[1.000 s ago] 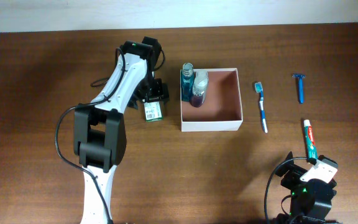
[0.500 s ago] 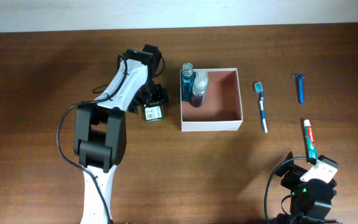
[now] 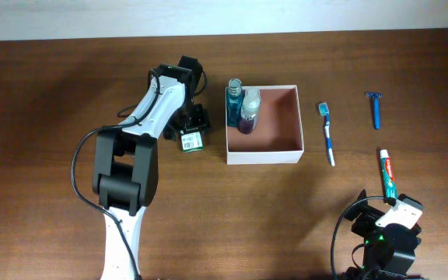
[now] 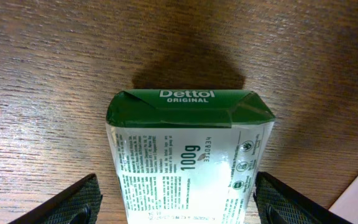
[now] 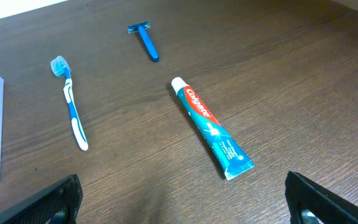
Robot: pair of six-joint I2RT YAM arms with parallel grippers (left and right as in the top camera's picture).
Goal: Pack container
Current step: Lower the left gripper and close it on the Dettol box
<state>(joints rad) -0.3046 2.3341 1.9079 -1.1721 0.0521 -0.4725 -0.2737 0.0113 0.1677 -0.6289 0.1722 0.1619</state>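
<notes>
Tabletop (image 3: 53,93): one, dark brown wood, carrying everything.
Arms: two; the left arm (image 3: 150,105) reaches to the container's left side, the right arm (image 3: 386,237) sits folded well off the container's near right corner.
Container (image 3: 263,156): one, square, white-walled, open-topped, standing on the tabletop between the two arms' work areas.
Left gripper (image 4: 179,193): fingers (image 4: 79,199) spread, one at each side of the soap box; whether they touch it cannot be told.
Right gripper (image 5: 182,199): fingers wide apart, holding nothing.
Dettol soap box (image 4: 188,162): one, green and white, lying near the container's left wall.
Bottles: two inside the container at its left wall, a blue bottle (image 3: 234,99) and a purple-filled bottle (image 3: 249,110).
Toothpaste tube (image 5: 211,127): one, right of the container, farthest out.
Toothbrush (image 5: 72,109): one, blue and white, just right of the container.
Razor (image 5: 144,40): one, blue, beyond the toothbrush.
</notes>
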